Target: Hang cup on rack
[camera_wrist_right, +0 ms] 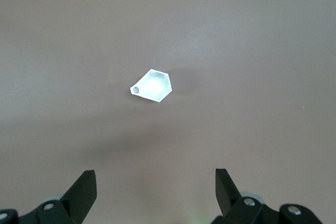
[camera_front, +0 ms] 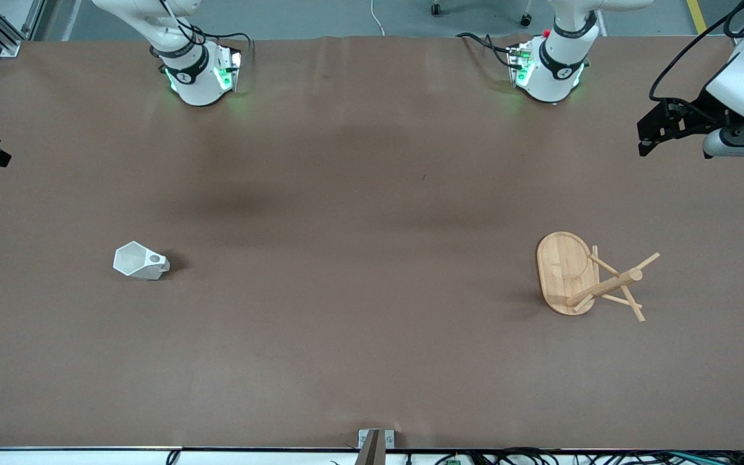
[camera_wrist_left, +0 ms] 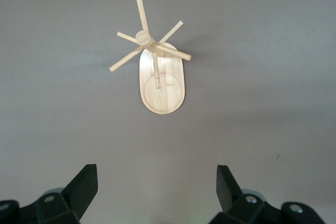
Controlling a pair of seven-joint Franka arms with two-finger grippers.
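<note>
The cup (camera_front: 141,261) lay on the table (camera_front: 359,271) toward the right arm's end, handle hole (camera_wrist_right: 136,91) showing, nothing touching it. The rack (camera_front: 588,279) stood upright on its oval base toward the left arm's end, well apart from the cup (pegs bare). The left gripper (camera_wrist_left: 156,190) hung high over the table with the rack below, fingers spread wide and holding nothing. The right gripper (camera_wrist_right: 155,191) hung over the cup, likewise parted and empty. The left arm waited while the right arm moved.
</note>
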